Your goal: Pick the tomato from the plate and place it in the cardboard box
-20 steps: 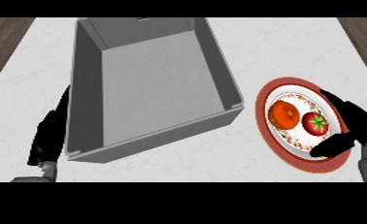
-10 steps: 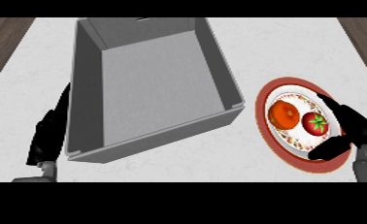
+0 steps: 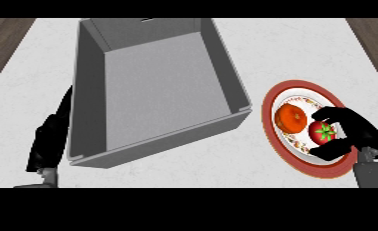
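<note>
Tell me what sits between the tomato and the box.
Head view: an orange fruit on the plate, beside the tomato, then the plate's rim and bare counter up to the box.

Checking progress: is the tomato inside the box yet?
No, the tomato sits on the plate beside the orange, right hand curled round it.

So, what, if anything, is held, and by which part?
The tomato, by its sides, in the curled right hand; left hand holds nothing.

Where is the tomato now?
In the head view, the tomato lies on the plate at the right, beside the orange, with the right hand curled round it.
</note>
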### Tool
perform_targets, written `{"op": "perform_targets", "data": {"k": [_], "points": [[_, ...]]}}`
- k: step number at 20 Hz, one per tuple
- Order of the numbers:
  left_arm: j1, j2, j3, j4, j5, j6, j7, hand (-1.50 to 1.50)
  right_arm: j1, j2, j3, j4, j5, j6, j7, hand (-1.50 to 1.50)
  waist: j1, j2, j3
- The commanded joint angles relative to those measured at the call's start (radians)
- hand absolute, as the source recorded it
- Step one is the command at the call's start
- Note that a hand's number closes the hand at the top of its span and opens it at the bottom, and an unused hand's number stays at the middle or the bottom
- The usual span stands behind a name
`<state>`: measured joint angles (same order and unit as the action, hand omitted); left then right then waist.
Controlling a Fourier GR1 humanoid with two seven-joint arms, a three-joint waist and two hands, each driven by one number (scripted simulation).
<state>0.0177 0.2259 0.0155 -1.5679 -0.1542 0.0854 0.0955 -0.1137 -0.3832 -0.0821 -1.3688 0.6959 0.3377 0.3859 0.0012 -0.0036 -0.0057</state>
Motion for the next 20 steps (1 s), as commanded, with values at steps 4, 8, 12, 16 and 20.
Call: {"op": "perform_targets", "data": {"k": [4, 8, 12, 16, 20], "points": [[0.022, -0.005, 0.022, 0.000, -0.007, -0.011, -0.010, 0.00, -0.006, -0.042, -0.001, -0.008, 0.119, -0.119, -0.053, 1.50, 0.000, 0.003, 0.006], [0.052, -0.006, -0.001, -0.142, -0.010, -0.035, 0.091, 0.00, 0.000, 0.003, 0.021, -0.012, 0.175, -0.211, -0.068, 1.50, 0.003, 0.002, 0.006], [-0.006, -0.006, 0.040, 0.021, 0.007, -0.051, -0.017, 0.00, 0.040, 0.093, 0.107, -0.150, 0.282, -0.244, 0.093, 1.50, -0.004, 0.002, 0.005], [-0.031, -0.012, 0.038, 0.056, -0.018, -0.021, -0.012, 0.00, 0.035, 0.291, 0.365, -0.285, 0.519, -0.228, 0.402, 1.50, -0.005, -0.001, 0.002], [0.005, 0.001, 0.038, -0.048, 0.009, -0.052, 0.050, 0.00, -0.011, 0.368, 0.483, -0.365, 0.682, -0.143, 0.595, 1.50, 0.009, -0.002, 0.005]]}}
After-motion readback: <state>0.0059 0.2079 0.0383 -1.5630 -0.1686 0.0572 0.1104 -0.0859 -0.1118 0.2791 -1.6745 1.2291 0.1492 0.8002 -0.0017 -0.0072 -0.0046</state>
